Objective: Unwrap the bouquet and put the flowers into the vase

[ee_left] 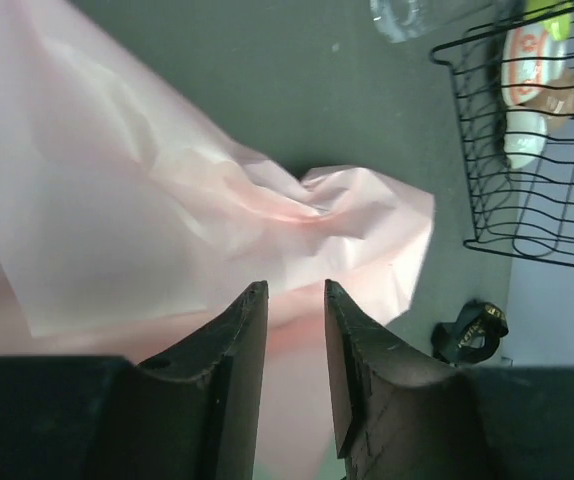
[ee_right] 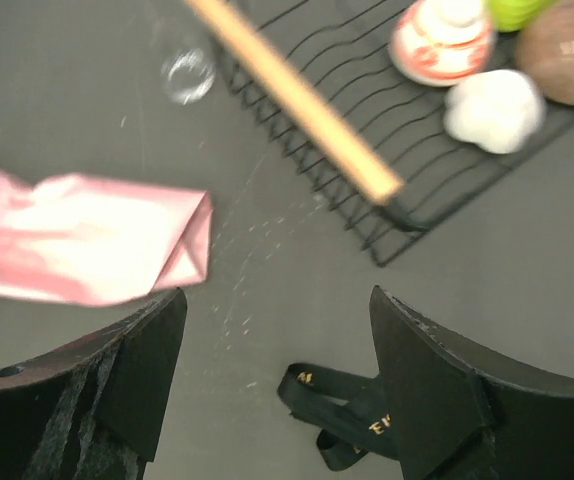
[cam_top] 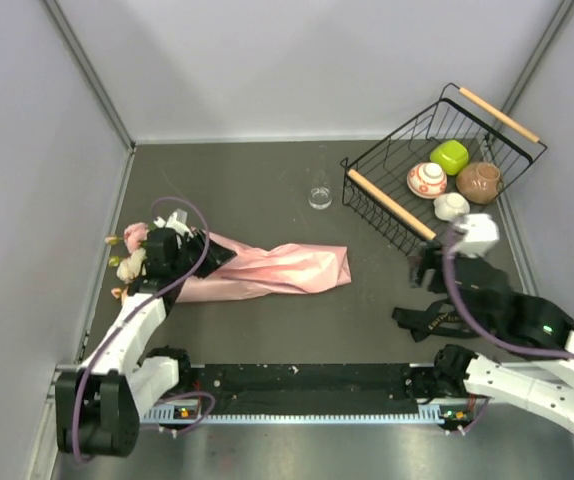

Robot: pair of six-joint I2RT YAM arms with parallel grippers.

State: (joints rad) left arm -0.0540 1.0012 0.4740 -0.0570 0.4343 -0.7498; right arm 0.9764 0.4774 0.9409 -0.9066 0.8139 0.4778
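your left gripper (ee_left: 295,290) was barely parted over the paper (ee_left: 167,220), right gripper (ee_right: 277,300) wide open and empty. tugging the paper could've dragged the flowers (cam_top: 133,236) too, nothing pinned them.

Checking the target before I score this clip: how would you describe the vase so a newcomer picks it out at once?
Find the black wire basket at the table's far right corner. Just beyond its nearer wooden handle, toward the table's middle, the vase stands alone on the dark tabletop. It is small, clear glass; the coloured bowls all sit inside the basket.
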